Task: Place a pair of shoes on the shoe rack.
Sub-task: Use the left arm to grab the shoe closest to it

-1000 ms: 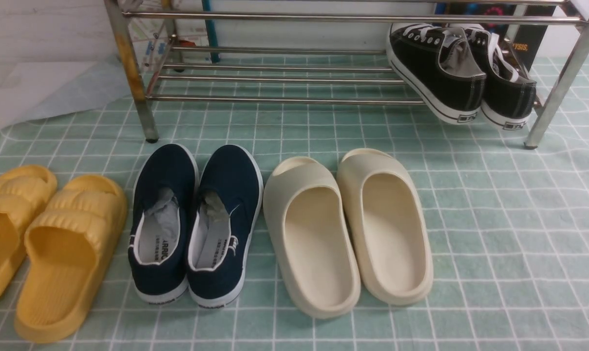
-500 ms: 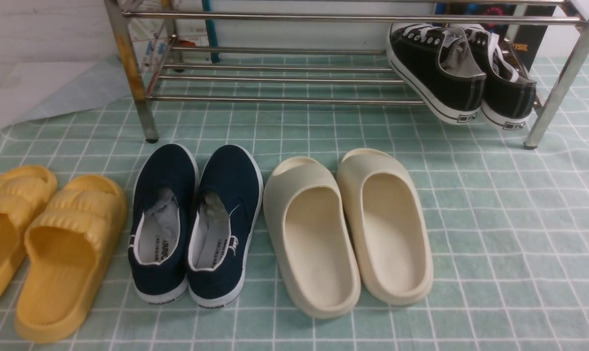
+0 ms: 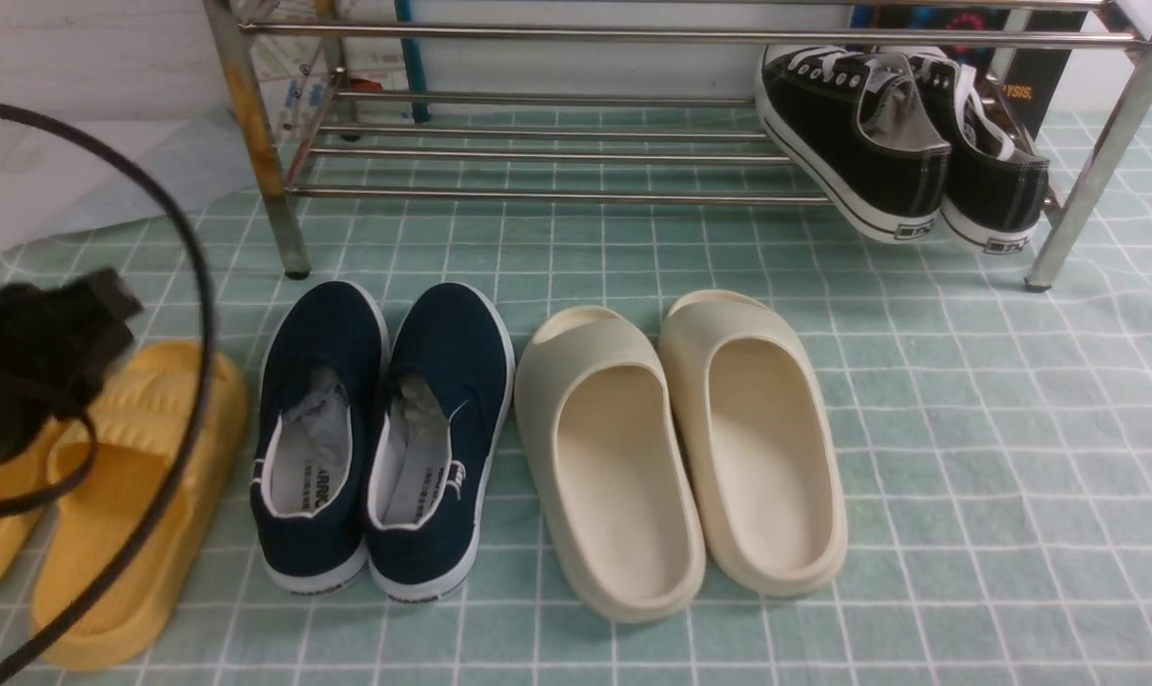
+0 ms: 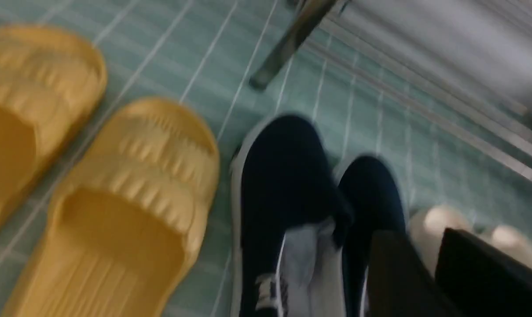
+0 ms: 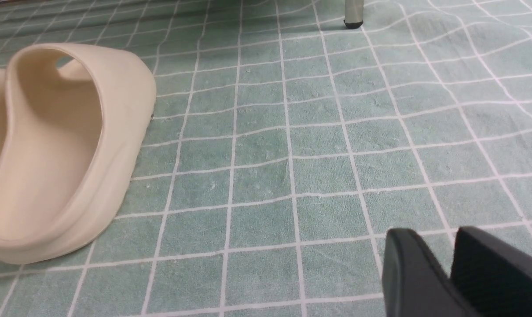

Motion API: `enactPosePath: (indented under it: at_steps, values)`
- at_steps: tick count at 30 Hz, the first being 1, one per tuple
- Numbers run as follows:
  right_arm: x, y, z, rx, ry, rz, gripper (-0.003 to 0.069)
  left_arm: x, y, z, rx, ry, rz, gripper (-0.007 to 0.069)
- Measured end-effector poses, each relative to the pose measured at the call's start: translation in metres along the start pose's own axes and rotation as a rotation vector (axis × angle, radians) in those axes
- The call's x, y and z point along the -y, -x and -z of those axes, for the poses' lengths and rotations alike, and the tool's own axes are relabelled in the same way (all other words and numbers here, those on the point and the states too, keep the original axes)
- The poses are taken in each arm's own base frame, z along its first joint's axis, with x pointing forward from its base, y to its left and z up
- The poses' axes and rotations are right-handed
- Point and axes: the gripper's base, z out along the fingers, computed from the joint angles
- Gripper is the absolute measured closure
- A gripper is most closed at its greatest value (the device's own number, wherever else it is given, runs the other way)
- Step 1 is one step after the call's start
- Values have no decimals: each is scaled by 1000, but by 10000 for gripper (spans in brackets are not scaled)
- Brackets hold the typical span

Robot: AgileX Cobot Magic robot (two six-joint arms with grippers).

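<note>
Navy shoes (image 3: 442, 372) (snug) beside cream slides (image 3: 623, 362)

Free shoe rack (image 3: 537, 195) bars beside black sneakers (image 3: 919, 181) (right end)

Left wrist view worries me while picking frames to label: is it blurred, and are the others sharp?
Left wrist view: motion blur streaks the navy slip-ons and rack leg. Front view: sharp except the blurred left arm. Right wrist view: crisp.

Home-like shoe corner, shoe rack (image 3: 556, 196), cream slides (image 3: 614, 457), checked cloth (image 3: 966, 457)
</note>
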Motion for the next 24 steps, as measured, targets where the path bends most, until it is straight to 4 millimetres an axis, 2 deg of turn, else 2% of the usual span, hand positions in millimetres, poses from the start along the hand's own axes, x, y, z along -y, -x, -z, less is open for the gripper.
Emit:
enactPosePath:
  at_steps: [2, 3, 4, 6, 8, 11, 14, 15, 17, 18, 19, 21, 24]
  values:
    - [0, 0, 0, 0, 0, 0, 475, 12, -4, -12, -152, 24, -75, 636]
    - [0, 0, 0, 0, 0, 0, 475, 23, -8, -24, -260, 32, -157, 638]
    - [0, 0, 0, 0, 0, 0, 475, 24, -6, -23, -263, 33, -156, 638]
    - [0, 0, 0, 0, 0, 0, 475, 36, -9, -34, -362, 44, -227, 638]
    - [0, 0, 0, 0, 0, 0, 473, 50, -13, -55, -478, 86, -301, 638]
    - [0, 0, 0, 0, 0, 0, 468, 55, -13, -79, -529, 177, -323, 638]
    - [0, 0, 0, 0, 0, 0, 463, 49, -16, -105, -537, 293, -305, 636]
    - [0, 0, 0, 0, 0, 0, 463, 48, -17, -107, -536, 300, -304, 634]
    - [0, 0, 0, 0, 0, 0, 459, 41, -21, -124, -527, 382, -296, 566]
    - [0, 0, 0, 0, 0, 0, 459, 41, -21, -125, -522, 387, -300, 557]
    - [0, 0, 0, 0, 0, 0, 456, 38, -23, -133, -512, 411, -294, 480]
    - [0, 0, 0, 0, 0, 0, 454, 35, -25, -141, -504, 432, -292, 375]
    - [0, 0, 0, 0, 0, 0, 452, 32, -30, -150, -515, 452, -295, 279]
